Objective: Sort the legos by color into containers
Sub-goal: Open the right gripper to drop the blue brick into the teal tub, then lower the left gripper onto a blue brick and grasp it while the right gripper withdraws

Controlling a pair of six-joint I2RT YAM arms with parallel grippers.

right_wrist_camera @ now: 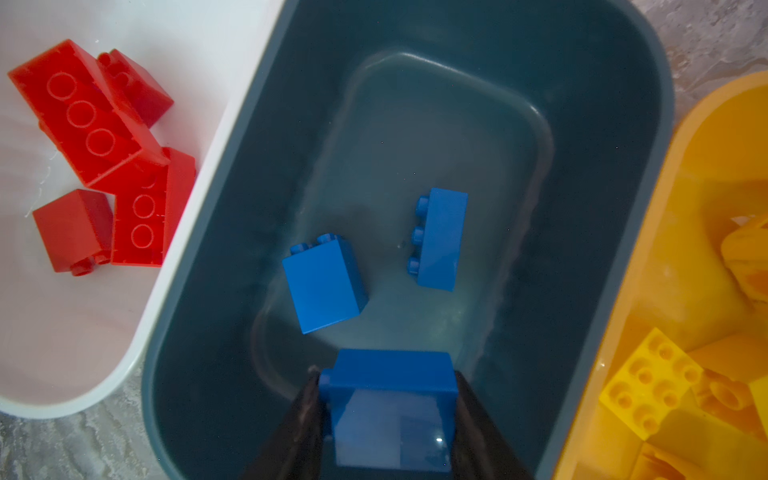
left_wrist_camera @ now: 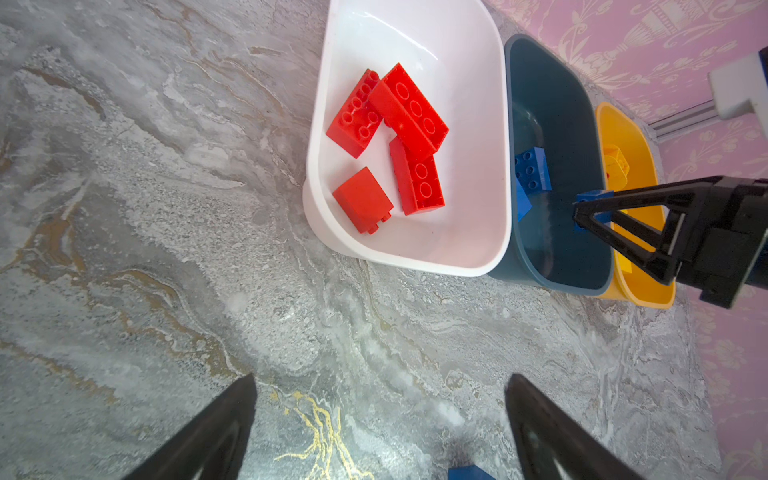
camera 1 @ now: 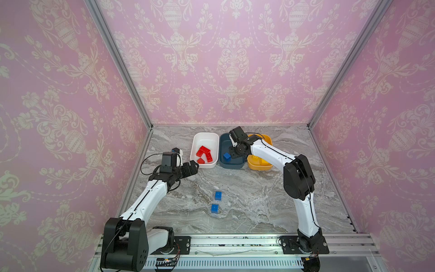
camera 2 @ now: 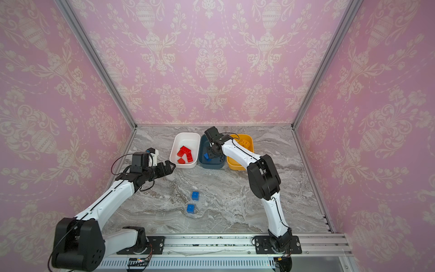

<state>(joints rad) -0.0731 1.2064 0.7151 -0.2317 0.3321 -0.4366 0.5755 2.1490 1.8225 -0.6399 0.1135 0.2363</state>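
Note:
My right gripper [right_wrist_camera: 386,372] hangs over the dark teal container [right_wrist_camera: 648,124], shut on a blue lego [right_wrist_camera: 392,409]. Two more blue legos [right_wrist_camera: 324,284] [right_wrist_camera: 440,239] lie on that container's floor. Several red legos [left_wrist_camera: 407,108] lie in the white container [camera 1: 195,141], and yellow legos [right_wrist_camera: 650,382] in the yellow-orange container [camera 1: 259,167]. Two blue legos [camera 1: 218,195] [camera 1: 214,208] sit on the marble table in front. My left gripper [camera 1: 195,164] is open and holds nothing, just off the white container's near left corner.
The three containers stand side by side near the back wall. Pink wallpapered walls with metal posts close in the marble table [camera 1: 259,200] on three sides. A metal rail [camera 1: 235,242] carrying both arm bases runs along the front edge.

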